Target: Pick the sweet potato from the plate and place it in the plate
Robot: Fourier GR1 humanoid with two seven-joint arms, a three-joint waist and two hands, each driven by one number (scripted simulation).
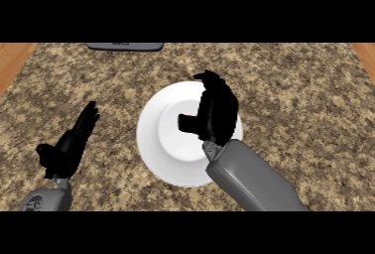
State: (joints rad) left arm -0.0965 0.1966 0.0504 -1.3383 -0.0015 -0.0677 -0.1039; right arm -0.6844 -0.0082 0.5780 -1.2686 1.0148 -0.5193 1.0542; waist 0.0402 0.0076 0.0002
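Note:
A white plate (164,141) lies at the middle of the speckled counter. My right hand (216,111) hovers over the plate's right half, palm turned left, fingers stretched toward the far rim and only slightly bent at the tips, thumb sticking out to the left. Nothing shows between the thumb and fingers. No sweet potato is visible; the hand covers part of the plate. My left hand (70,144) rests open to the left of the plate, fingers pointing up and away, apart from the plate.
A flat grey object (124,46) lies at the counter's far edge, upper left. Wooden strips (15,59) border the counter on the left and right. My right forearm (253,181) crosses the plate's lower right rim.

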